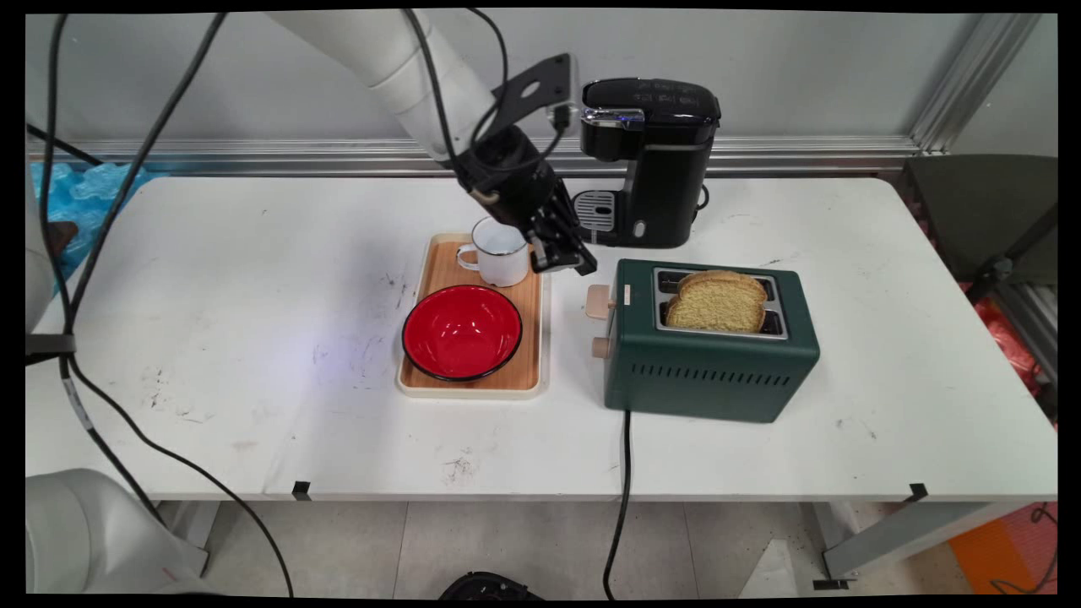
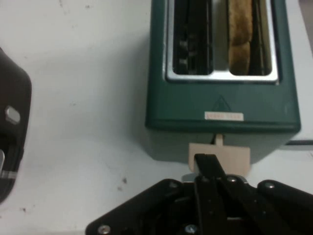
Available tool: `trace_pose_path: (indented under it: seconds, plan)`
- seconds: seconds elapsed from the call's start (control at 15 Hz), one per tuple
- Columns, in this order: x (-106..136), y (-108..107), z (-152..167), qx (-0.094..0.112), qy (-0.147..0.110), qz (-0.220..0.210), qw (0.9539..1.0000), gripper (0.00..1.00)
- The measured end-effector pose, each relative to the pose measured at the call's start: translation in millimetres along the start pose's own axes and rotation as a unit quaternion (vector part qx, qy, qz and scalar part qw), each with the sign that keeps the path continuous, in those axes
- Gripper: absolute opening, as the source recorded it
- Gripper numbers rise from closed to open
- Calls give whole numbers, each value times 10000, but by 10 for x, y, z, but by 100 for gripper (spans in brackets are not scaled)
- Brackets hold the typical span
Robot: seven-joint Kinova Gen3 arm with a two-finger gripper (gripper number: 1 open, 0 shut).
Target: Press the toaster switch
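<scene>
My black gripper [image 1: 583, 266] hangs just above the left end of a dark green toaster [image 1: 709, 363]. Its fingers are pressed together, holding nothing. In the hand view the gripper [image 2: 206, 160] points at the toaster's beige lever [image 2: 238, 156], and I cannot tell whether it touches. The lever [image 1: 598, 301] sits high on the toaster's end, with a small beige knob [image 1: 600, 347] below it. Browned bread [image 1: 718, 302] sticks up out of the slots. In the hand view, bread [image 2: 240, 34] fills the right slot of the toaster [image 2: 220, 100] and the left slot looks dark.
Left of the gripper lies a wooden tray [image 1: 439, 266] with a white mug [image 1: 500, 253] and a red bowl [image 1: 462, 331]. A black coffee machine [image 1: 654, 160] stands behind the toaster, its side showing [image 2: 12, 122] in the hand view. The toaster's black cord [image 1: 623, 473] runs off the front edge.
</scene>
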Motion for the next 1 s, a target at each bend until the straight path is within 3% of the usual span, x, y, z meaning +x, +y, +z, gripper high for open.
trace_pose_path:
  seconds: [1.0]
  plan:
    - [37, 108, 410, -134, -176, -197, 9996, 0]
